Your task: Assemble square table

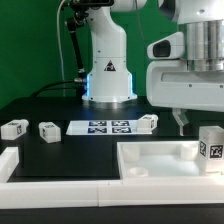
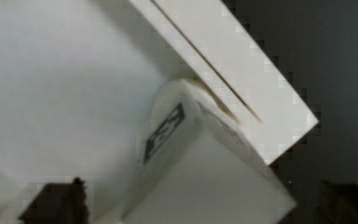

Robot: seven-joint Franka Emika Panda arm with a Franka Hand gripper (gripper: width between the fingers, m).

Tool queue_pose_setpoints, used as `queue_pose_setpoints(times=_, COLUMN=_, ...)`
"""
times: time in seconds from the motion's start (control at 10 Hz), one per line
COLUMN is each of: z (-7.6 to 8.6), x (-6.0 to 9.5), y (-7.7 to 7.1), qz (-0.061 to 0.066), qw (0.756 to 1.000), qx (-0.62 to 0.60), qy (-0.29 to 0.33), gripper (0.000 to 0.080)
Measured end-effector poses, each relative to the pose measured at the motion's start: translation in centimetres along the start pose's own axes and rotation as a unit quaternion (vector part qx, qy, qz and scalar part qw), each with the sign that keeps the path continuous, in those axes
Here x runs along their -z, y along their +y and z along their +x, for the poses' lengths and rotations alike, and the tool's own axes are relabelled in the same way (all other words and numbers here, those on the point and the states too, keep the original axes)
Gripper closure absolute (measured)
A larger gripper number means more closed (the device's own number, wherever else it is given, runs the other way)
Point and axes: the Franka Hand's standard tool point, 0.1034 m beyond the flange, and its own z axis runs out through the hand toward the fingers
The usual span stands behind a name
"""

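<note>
The white square tabletop [image 1: 150, 155] lies at the front on the exterior view's right, raised rim up. One stubby white leg [image 1: 210, 148] with a tag stands upright at its right corner. My gripper [image 1: 200, 120] hangs just above that leg, with one grey finger [image 1: 180, 120] showing. In the wrist view the tagged leg [image 2: 167, 135] stands at the tabletop's corner rim [image 2: 247, 70] and reaches down between my gripper's [image 2: 202, 205] widely spread fingers [image 2: 60, 200]. The jaws are open and hold nothing. Three more legs [image 1: 13, 127] [image 1: 47, 131] [image 1: 147, 124] lie loose on the black table.
The marker board [image 1: 108, 127] lies flat mid-table in front of the robot base [image 1: 107, 75]. White border rails run along the front edge [image 1: 60, 190] and the exterior view's left [image 1: 8, 160].
</note>
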Motion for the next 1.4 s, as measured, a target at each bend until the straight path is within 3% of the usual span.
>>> queue_pose_setpoints(times=0.1, z=0.04, x=0.00, y=0.05, qz=-0.002, qw=0.999, qx=0.037, qy=0.001, gripper=0.0151)
queue_pose_setpoints(times=0.2, z=0.20, x=-0.08, y=0.40, qz=-0.016, qw=0.981, qx=0.191, qy=0.007, gripper=0.0150)
queue_pose_setpoints(times=0.3, z=0.07, x=-0.06, y=0.36, qz=-0.024, qw=0.946, qx=0.325, qy=0.002, gripper=0.0150)
queue_pose_setpoints(times=0.4, z=0.06, x=0.06, y=0.23, qz=-0.025, qw=0.942, qx=0.336, qy=-0.001, gripper=0.0150)
queue_pose_setpoints(times=0.5, z=0.11, x=0.03, y=0.30, qz=-0.026, qw=0.947, qx=0.322, qy=0.000, gripper=0.0150)
queue_pose_setpoints(times=0.6, z=0.12, x=0.03, y=0.32, qz=-0.026, qw=0.948, qx=0.317, qy=0.001, gripper=0.0240)
queue_pose_setpoints(times=0.7, z=0.08, x=0.02, y=0.29, qz=-0.025, qw=0.959, qx=0.284, qy=0.001, gripper=0.0240)
queue_pose_setpoints(times=0.8, z=0.06, x=0.02, y=0.26, qz=-0.025, qw=0.970, qx=0.242, qy=0.002, gripper=0.0441)
queue_pose_setpoints(times=0.9, z=0.04, x=0.00, y=0.25, qz=-0.025, qw=0.976, qx=0.215, qy=0.003, gripper=0.0507)
queue_pose_setpoints(times=1.2, z=0.01, x=-0.18, y=0.07, qz=-0.022, qw=0.996, qx=0.081, qy=0.006, gripper=0.0507)
queue_pose_setpoints(times=1.4, z=-0.38, x=-0.23, y=-0.20, qz=-0.024, qw=0.997, qx=-0.079, qy=0.007, gripper=0.0507)
